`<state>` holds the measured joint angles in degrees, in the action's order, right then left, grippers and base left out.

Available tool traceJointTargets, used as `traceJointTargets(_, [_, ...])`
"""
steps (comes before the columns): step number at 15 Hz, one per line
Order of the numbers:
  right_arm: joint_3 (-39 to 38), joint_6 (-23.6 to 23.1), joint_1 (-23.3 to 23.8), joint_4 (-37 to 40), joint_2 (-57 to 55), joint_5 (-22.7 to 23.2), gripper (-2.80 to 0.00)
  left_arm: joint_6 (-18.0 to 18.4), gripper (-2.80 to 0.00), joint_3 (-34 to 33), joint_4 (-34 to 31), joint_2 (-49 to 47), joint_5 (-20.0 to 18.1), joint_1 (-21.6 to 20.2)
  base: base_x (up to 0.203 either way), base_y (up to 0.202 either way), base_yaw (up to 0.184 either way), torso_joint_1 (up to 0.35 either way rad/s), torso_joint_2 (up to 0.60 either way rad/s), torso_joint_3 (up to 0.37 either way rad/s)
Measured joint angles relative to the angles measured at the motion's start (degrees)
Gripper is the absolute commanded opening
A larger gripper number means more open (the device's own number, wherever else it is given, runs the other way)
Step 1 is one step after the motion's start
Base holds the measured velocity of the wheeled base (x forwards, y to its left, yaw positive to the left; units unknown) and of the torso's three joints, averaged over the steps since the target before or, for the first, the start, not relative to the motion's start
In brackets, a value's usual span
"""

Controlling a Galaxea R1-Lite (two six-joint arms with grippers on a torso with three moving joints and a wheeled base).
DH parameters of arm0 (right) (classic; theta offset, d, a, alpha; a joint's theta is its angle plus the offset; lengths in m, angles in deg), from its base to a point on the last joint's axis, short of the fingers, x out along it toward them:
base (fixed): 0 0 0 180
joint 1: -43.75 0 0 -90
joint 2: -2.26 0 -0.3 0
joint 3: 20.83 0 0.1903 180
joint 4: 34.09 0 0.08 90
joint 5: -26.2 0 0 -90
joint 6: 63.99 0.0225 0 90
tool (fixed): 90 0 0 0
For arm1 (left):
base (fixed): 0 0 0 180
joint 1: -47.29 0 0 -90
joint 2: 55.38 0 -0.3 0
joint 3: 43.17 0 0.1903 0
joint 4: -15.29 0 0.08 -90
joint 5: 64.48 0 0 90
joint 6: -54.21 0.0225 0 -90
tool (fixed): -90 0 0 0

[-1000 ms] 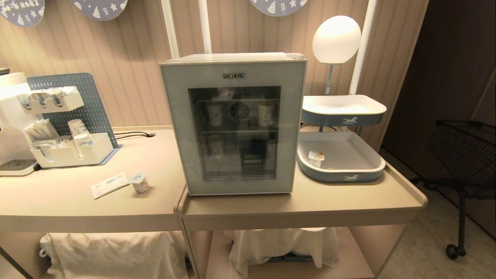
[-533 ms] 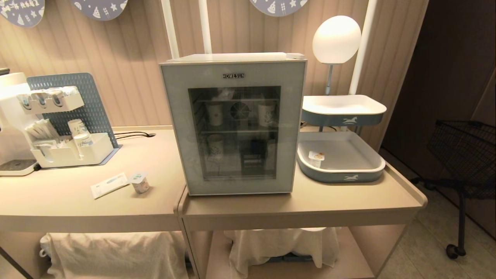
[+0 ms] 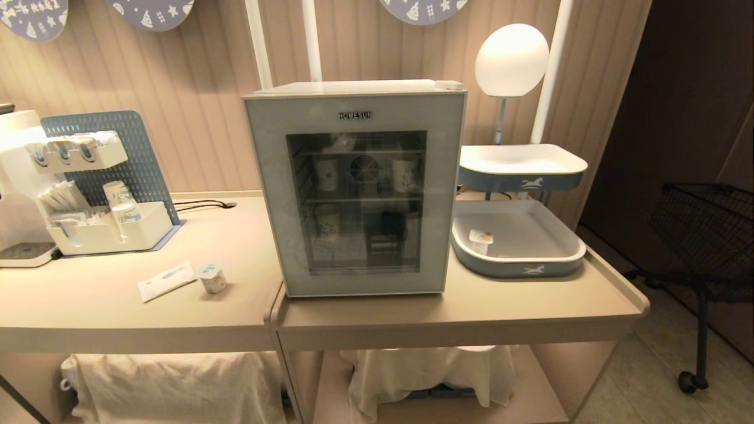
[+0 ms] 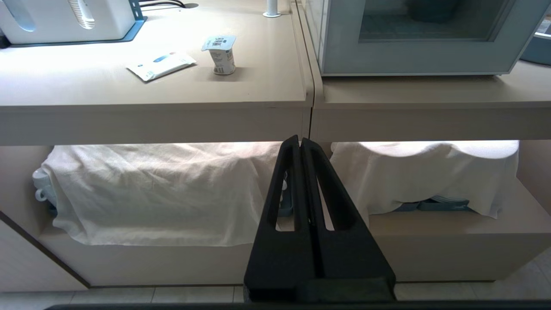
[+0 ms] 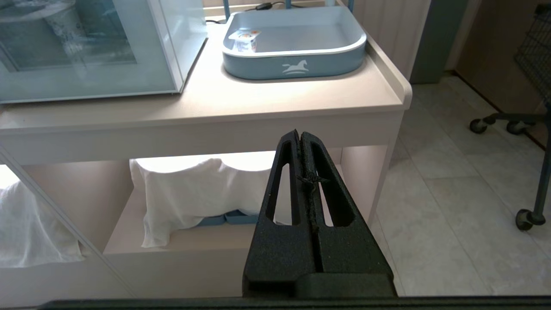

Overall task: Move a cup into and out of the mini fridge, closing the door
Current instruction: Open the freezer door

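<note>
The mini fridge stands on the counter, and its door with the dark glass window is closed. The cup, small and squat with a white-and-blue foil lid, stands on the counter left of the fridge; the left wrist view shows the cup too. My left gripper hangs shut and empty below the counter's front edge. My right gripper is likewise shut and empty, low in front of the counter's right part. Neither arm appears in the head view.
A flat white packet lies beside the cup. A blue-and-white tray right of the fridge holds a small cup with an orange-marked lid. A white organiser with paper cups stands at the left. A wheeled wire basket is at the right.
</note>
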<state>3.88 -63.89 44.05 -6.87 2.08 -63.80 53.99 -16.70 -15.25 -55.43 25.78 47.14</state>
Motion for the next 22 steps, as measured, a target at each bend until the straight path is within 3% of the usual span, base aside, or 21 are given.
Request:
traceJointTargets(6, [0.0, 0.0, 0.0, 0.0, 0.0, 0.0, -2.80, 0.0, -2.80, 0.0, 0.1, 0.0, 0.0, 0.0, 0.163, 0.000, -0.001, -0.001, 0.00, 0.000])
traceJointTargets(11, [0.0, 0.0, 0.0, 0.0, 0.0, 0.0, -2.80, 0.0, -2.80, 3.1, -0.6, -0.2, 0.9, 0.0, 0.017, 0.000, -0.001, 0.000, 0.00, 0.000])
traceJointTargets(13, [0.0, 0.0, 0.0, 0.0, 0.0, 0.0, -2.80, -1.3, -2.80, 13.5, -5.1, -1.9, 2.6, 0.0, 0.000, 0.000, 0.000, 0.000, 0.00, 0.000])
traceJointTargets(15, [0.0, 0.0, 0.0, 0.0, 0.0, 0.0, -2.80, -4.1, -2.80, 31.1, -12.2, -6.4, 3.8, 0.1, 0.000, 0.000, 0.000, 0.000, 0.00, 0.000])
traceJointTargets(18, [0.0, 0.0, 0.0, 0.0, 0.0, 0.0, -2.80, -8.8, -2.80, 55.3, -24.4, -21.3, 3.6, 1.3, 0.000, 0.000, 0.000, 0.000, 0.00, 0.000])
traceJointTargets(20, [0.0, 0.0, 0.0, 0.0, 0.0, 0.0, -2.80, -12.0, -2.80, 63.7, -28.4, -34.7, 0.8, 2.8, 0.000, 0.000, 0.000, 0.000, 0.00, 0.000])
traceJointTargets(22, [0.0, 0.0, 0.0, 0.0, 0.0, 0.0, -2.80, -14.6, -2.80, 68.7, -26.5, -47.9, -4.8, 3.7, 0.000, 0.000, 0.000, 0.000, 0.00, 0.000])
